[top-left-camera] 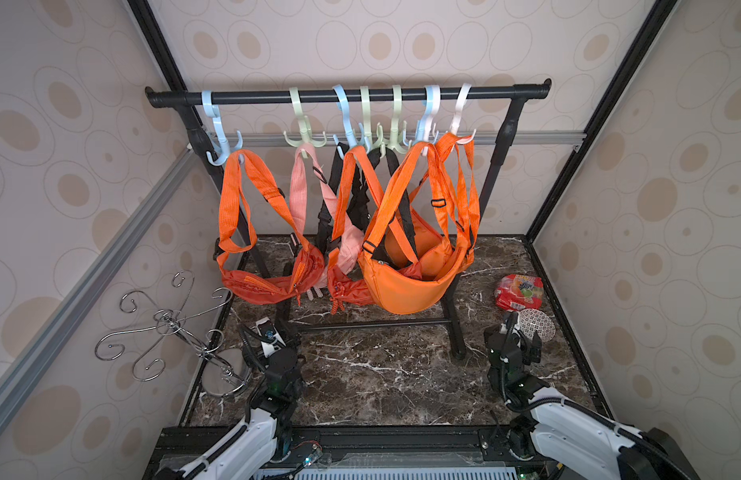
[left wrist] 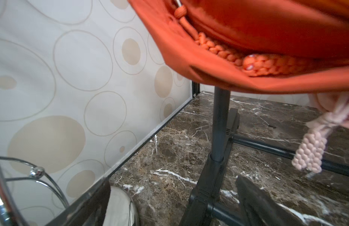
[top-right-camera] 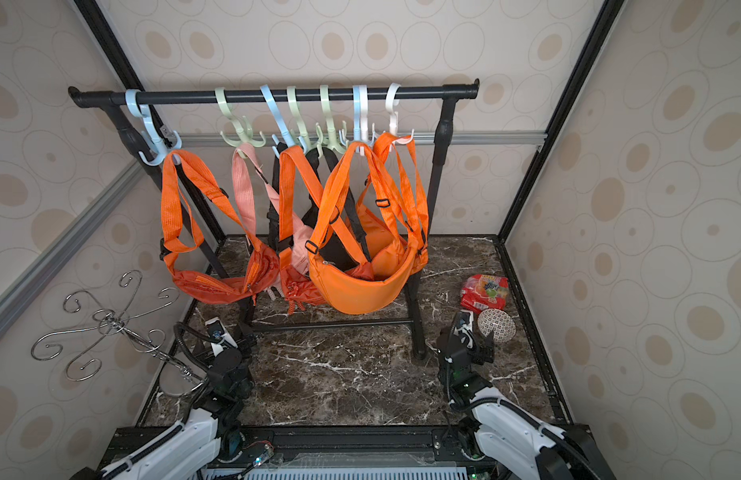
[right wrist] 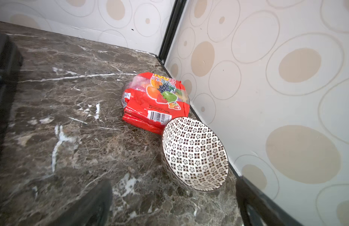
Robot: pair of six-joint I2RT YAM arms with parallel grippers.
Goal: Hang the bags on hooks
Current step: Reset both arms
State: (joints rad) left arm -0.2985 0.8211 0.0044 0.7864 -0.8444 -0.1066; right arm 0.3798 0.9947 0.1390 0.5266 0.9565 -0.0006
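Observation:
Several bags hang by their straps from pastel hooks on the black rail [top-left-camera: 348, 96] in both top views. A big orange bag [top-left-camera: 406, 286] [top-right-camera: 360, 291] is at the front, a flatter orange bag [top-left-camera: 260, 286] hangs from the far-left blue hook [top-left-camera: 219, 139], and pink and black ones sit between. My left gripper [top-left-camera: 287, 332] [top-right-camera: 244, 336] is low, open and empty under the left bags. The left wrist view shows an orange bag's underside [left wrist: 248, 39] above the left gripper [left wrist: 173, 203]. My right gripper [top-left-camera: 514, 338] [right wrist: 171, 205] is open and empty by the bowl.
A chrome hook stand [top-left-camera: 169, 328] stands at the left wall. A red snack packet [top-left-camera: 519, 292] [right wrist: 156, 101] and a patterned bowl [top-left-camera: 537, 324] [right wrist: 195, 154] lie at the right wall. The rack's feet [top-left-camera: 458, 349] and crossbar [left wrist: 277, 148] rest on the marble table.

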